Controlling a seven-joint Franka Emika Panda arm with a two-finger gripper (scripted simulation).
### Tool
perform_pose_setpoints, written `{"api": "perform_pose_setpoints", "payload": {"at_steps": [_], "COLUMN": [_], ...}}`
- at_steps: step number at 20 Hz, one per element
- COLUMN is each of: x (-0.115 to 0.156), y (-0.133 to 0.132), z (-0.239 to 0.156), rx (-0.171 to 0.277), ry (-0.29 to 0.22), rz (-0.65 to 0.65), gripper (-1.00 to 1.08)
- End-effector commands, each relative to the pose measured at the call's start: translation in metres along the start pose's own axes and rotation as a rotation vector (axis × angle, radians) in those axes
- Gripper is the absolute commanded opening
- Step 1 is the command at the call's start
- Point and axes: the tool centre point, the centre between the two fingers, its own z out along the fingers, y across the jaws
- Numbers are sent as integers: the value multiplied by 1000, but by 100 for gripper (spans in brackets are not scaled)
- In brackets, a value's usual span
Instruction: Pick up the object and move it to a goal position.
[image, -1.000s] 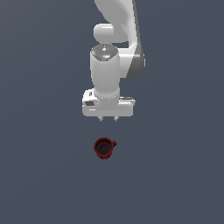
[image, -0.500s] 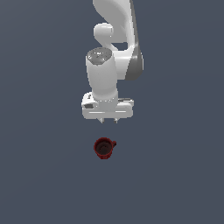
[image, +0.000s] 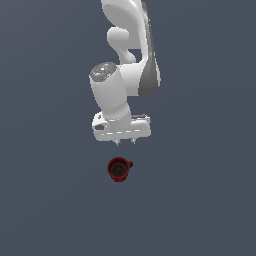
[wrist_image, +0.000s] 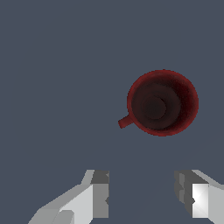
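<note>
The dark red mug (image: 119, 169) stands upright on the flat grey floor, its small loop handle toward the exterior view's right. It also shows in the wrist view (wrist_image: 162, 103), seen from above with a dark inside. My gripper (image: 125, 143) hangs above the mug and apart from it, pointing down. In the wrist view the gripper (wrist_image: 144, 197) is open and empty, its two pale fingers (wrist_image: 99, 194) spread with a wide gap. The mug lies beyond the fingertips, closer to one finger than the other.
The white arm (image: 130, 55) rises from the gripper to the upper edge of the exterior view. The plain grey floor (image: 50, 200) surrounds the mug on all sides.
The gripper and wrist have shifted slightly and come a little lower toward the mug. The mug has not moved.
</note>
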Motion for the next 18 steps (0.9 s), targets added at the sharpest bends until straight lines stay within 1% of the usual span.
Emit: {"api": "perform_pose_setpoints", "payload": {"at_steps": [1,10,18], "x": [2,12,21], "y": [0,4,10], "z": [4,18,28], "rx": [29,116,171], "ry": [14,80,155], "rz": [-1,-2,-2], "gripper": [28,28,28]}}
